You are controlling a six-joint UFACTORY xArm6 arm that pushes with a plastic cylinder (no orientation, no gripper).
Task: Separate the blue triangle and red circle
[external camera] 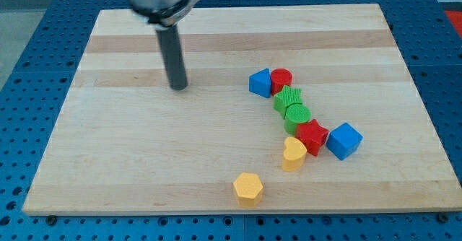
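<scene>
The wooden board (108, 169) carries every block on view; it rests on a blue perforated table (29, 46) that shows on all sides of it.

Nearest the view's bottom lies a yellow hexagonal block (248, 187), alone and apart from the others. Above it and to the view's right stands a yellow heart block (293, 153), touching or just beside a red star block (312, 136). A blue cube (343, 141) sits just to the right of the star, appearing to touch it.

Further up, a green round block (297, 116) lies against the star's upper left edge. A second green block (288, 99), with a ribbed top and a shape that cannot be made out with certainty, adjoins it above. These blocks form a loose chain running toward the view's top left.

At the chain's far end are the task's items. The red circle (281, 79) is a short cylinder standing on its flat face, touching the ribbed green block below it. The blue triangle (260, 83) is a wedge-like prism immediately to the circle's left, the two in contact or nearly so.

The dark rod descends from a metal mount at the view's top. The tip (177, 88) rests at the board surface, well apart to the left of the blue triangle, touching no block. It holds nothing.
</scene>
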